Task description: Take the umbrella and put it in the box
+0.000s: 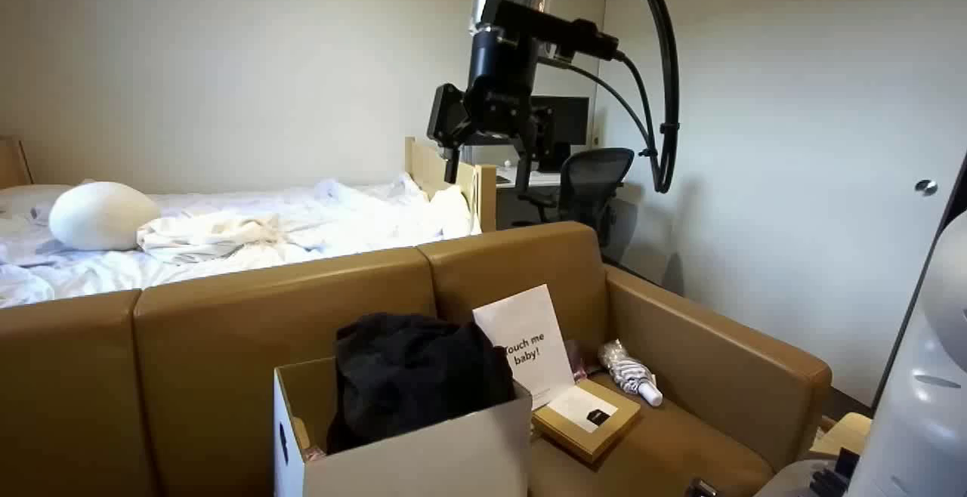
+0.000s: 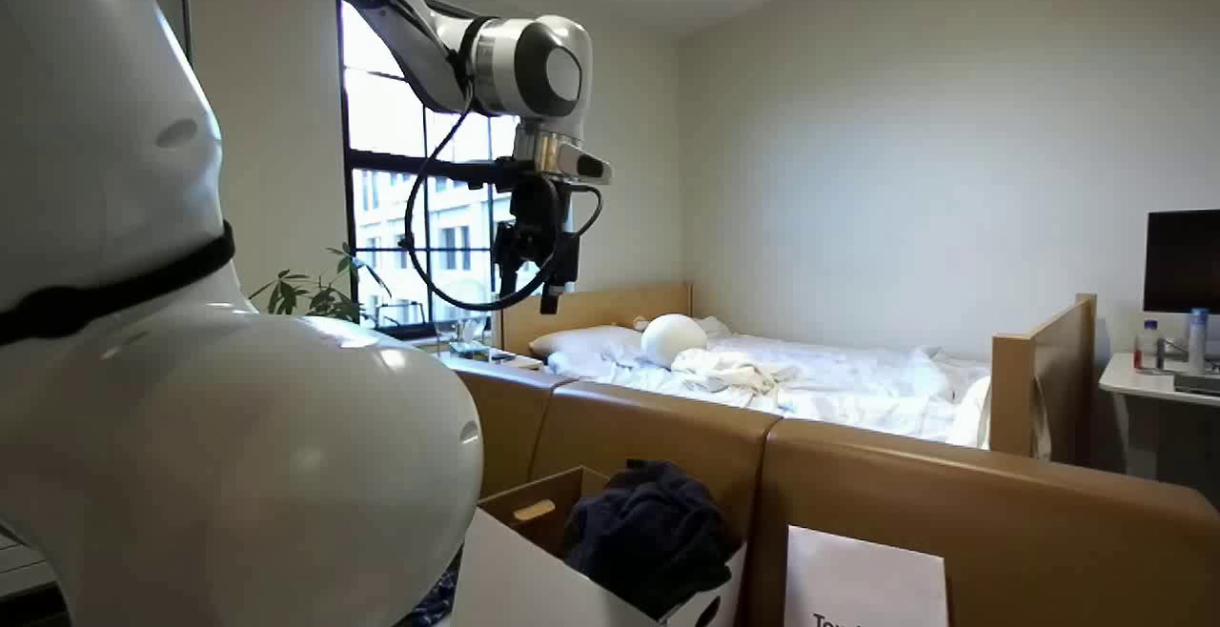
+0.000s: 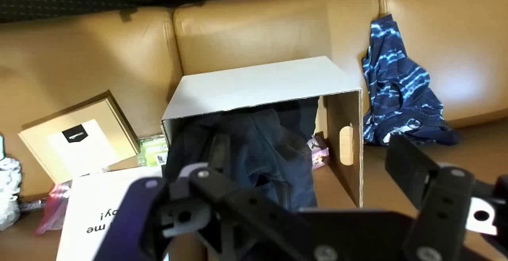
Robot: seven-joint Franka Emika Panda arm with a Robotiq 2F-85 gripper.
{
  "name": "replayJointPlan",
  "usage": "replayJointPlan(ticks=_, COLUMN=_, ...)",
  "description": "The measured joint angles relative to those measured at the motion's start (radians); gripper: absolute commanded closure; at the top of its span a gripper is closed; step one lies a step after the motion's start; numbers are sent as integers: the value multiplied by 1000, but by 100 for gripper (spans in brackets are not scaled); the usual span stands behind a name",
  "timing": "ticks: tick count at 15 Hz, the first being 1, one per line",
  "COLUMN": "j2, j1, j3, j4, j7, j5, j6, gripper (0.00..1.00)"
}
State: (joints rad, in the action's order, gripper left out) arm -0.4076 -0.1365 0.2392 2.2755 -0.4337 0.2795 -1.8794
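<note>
The umbrella point(image 1: 633, 375) is folded, grey-white, with a white handle. It lies on the sofa seat by the armrest in an exterior view. The wrist view shows part of it at the left edge point(image 3: 8, 185). The white cardboard box point(image 1: 423, 455) stands open on the sofa; it also shows in an exterior view point(image 2: 538, 575) and the wrist view point(image 3: 258, 86). Dark cloth point(image 1: 419, 376) fills much of it and rises above the rim. My gripper point(image 1: 487, 180) is open and empty, high above the box; it also shows in an exterior view point(image 2: 530, 297) and the wrist view point(image 3: 311, 152).
A flat brown box point(image 1: 589, 420) and a white "Touch me baby!" card point(image 1: 526, 346) lie between box and umbrella. The sofa backrest point(image 1: 295, 300) and armrest point(image 1: 725, 338) rise around them. A blue patterned cloth point(image 3: 401, 86) lies on the box's other side.
</note>
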Motion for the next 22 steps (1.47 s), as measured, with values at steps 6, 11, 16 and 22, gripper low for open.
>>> replayJointPlan(ticks=6, j2=0, j1=0, j3=0, j4=0, j7=0, j5=0, j6=0, gripper=0)
replayJointPlan(ticks=11, j2=2, j1=3, j3=-50, j4=-49, j7=41, j5=-2, j6=48, gripper=0)
replayJointPlan(ticks=16, j2=45, j1=59, j3=-147, j4=-196, j7=101, j5=-38, j6=124, gripper=0)
replayJointPlan(ticks=22, j2=216, j1=154, j3=-262, j4=-379, j7=204, j5=-126, j6=-6, gripper=0)
